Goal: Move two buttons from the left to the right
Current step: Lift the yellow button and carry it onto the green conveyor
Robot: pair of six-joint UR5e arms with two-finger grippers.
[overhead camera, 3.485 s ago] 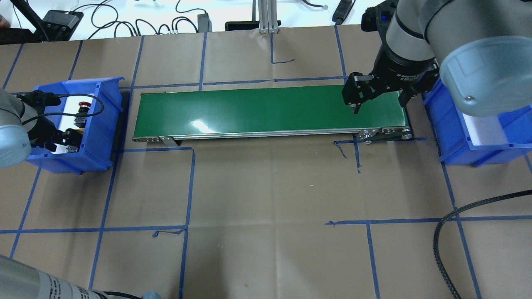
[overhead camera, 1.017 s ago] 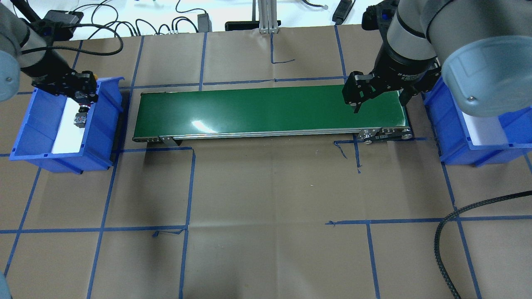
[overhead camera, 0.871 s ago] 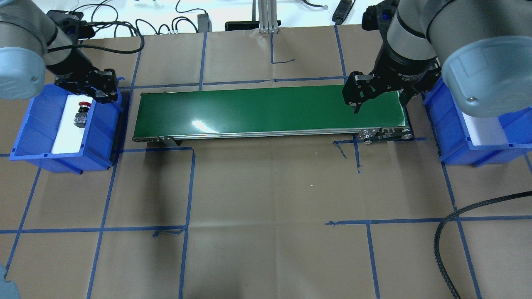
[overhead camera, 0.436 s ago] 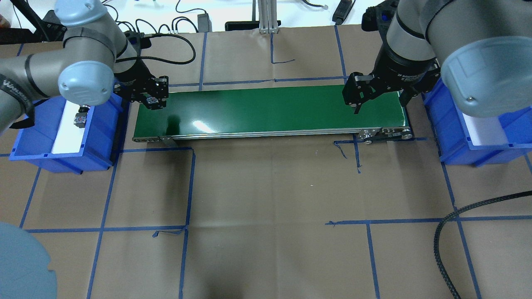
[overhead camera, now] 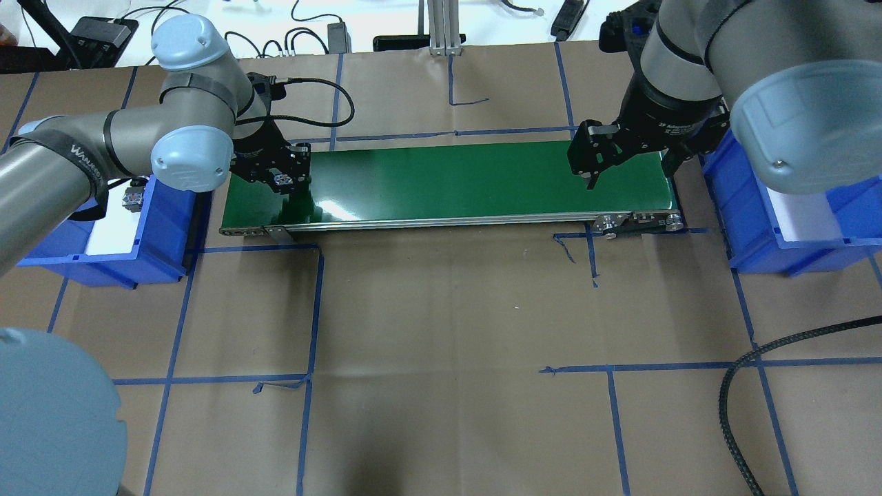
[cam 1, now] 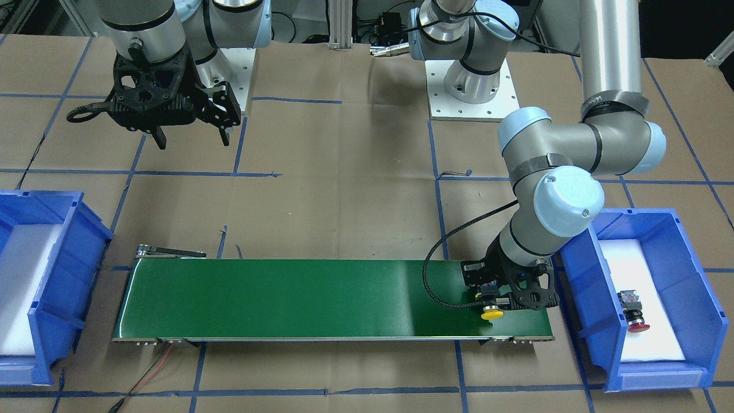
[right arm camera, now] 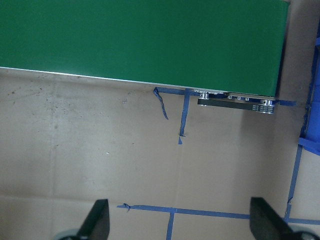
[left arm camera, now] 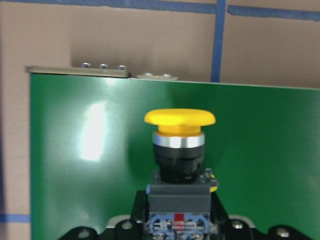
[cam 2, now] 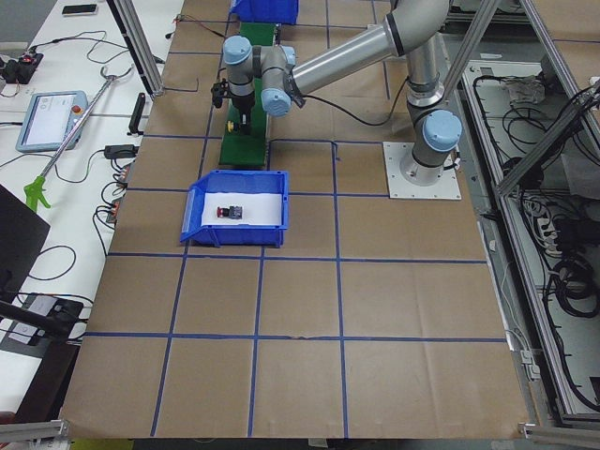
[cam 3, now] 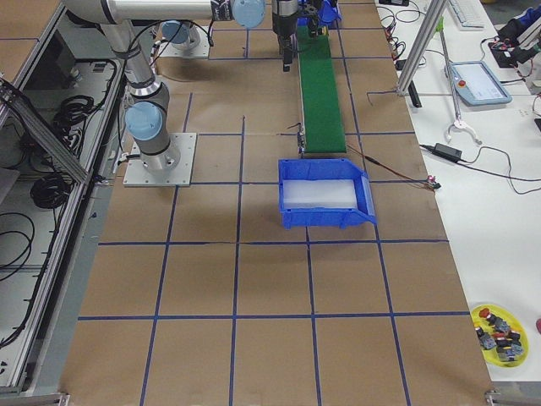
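**Yellow button (left arm camera: pixel 180 145) is lifted clear of the left bin (cam 1: pixel 688 226) and brought over the belt (cam 1: pixel 287 298)**

The yellow button is held by its rear block in the left tool (overhead camera: pixel 281 180), which is clamped on it, cap pointing outward over the belt's left end; whether it is touching the belt cannot be told. Seconds ago this tool was down inside the left bin — now only the red button (cam 1: pixel 631 312) is left lying on the white liner there. The right tool (overhead camera: pixel 628 172) is unchanged, fingers spread apart and empty above bare table near the belt's far end, beside the right bin (cam 1: pixel 86 223) on the desk (cam 1: pixel 344 189). The first transfer is judged under way — release onto the belt is not yet done, and the red button is still to be fetched.
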